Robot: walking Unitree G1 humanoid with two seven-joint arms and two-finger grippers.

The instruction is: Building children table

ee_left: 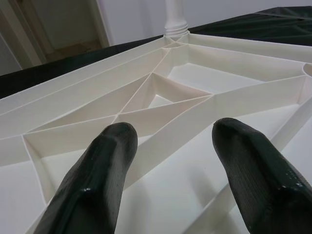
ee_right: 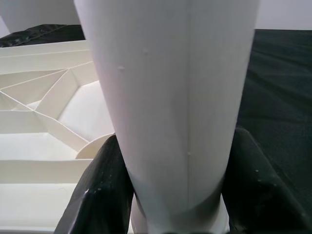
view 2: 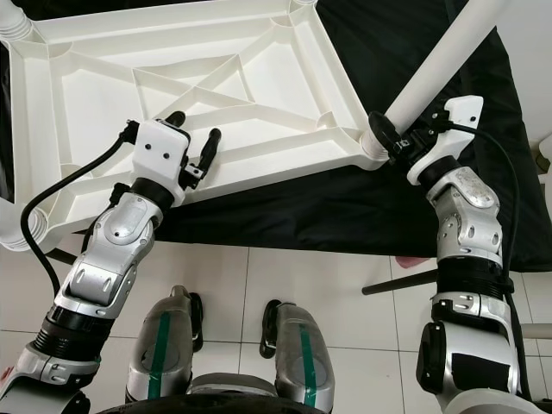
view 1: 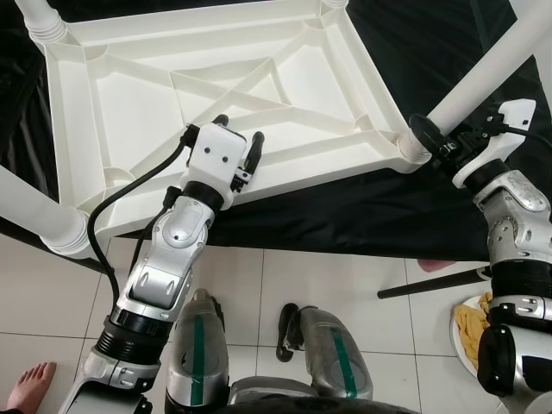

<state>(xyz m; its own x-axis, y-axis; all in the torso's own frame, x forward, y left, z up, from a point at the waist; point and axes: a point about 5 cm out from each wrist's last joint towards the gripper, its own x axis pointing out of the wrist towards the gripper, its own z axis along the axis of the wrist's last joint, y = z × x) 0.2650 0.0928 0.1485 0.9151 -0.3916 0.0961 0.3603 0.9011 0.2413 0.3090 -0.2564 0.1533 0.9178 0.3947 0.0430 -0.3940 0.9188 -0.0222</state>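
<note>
The white plastic table top [view 1: 138, 112] lies upside down on a black cloth, its ribbed underside facing up. White legs stand in its corners. My right gripper [view 1: 429, 138] is shut on the near right leg [view 1: 492, 73] just above its socket; in the right wrist view both black fingers [ee_right: 102, 190] press against that leg [ee_right: 170, 97]. My left gripper [view 1: 239, 134] hovers open over the near edge of the underside with nothing between its fingers [ee_left: 97, 180]. Another leg [view 1: 34, 211] stands at the near left corner.
The black cloth [view 1: 345, 216] ends at a white tile floor [view 1: 345, 285] where my feet stand. A thin black rod [view 1: 431, 283] lies on the tiles at right, beside a plate with yellow pieces [view 1: 470, 323]. A person's bare foot [view 1: 30, 384] is at bottom left.
</note>
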